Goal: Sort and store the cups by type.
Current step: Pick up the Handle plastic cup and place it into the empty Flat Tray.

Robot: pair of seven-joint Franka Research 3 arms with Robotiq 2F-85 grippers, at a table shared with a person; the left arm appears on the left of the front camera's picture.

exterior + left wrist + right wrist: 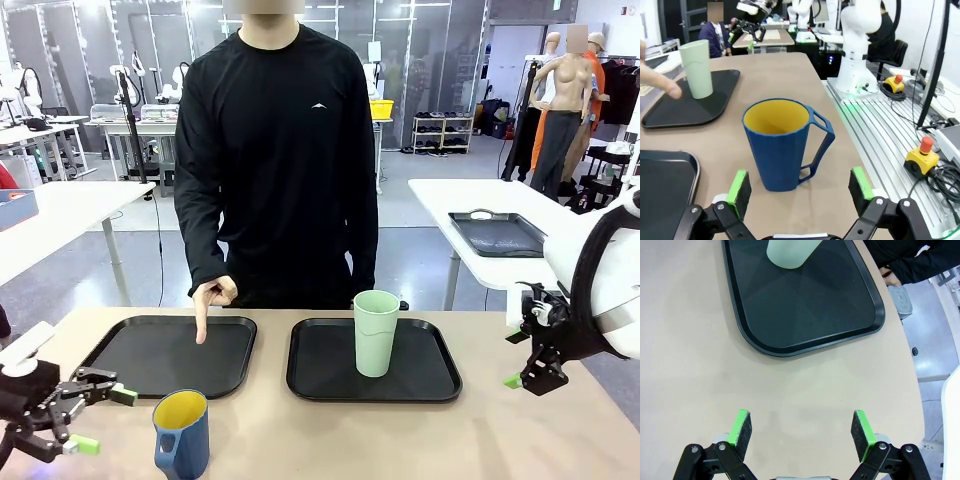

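Lower left: left gripper [104, 420], spread wide, faces the blue mug [182, 435], seemingly aligned to grasp it. A person's hand [212, 298] marks the left-hand tray [150, 360], its likely destination; right gripper [801, 432] is also spread.

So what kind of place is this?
Probably a robotics lab or test hall: a white robot arm mounted on a slotted metal bench, yellow emergency-stop boxes with red buttons beside it, and white worktables beyond the person.

Tan table [300, 430]: left tray [150, 355], right tray [330, 370], blue mug [183, 440]
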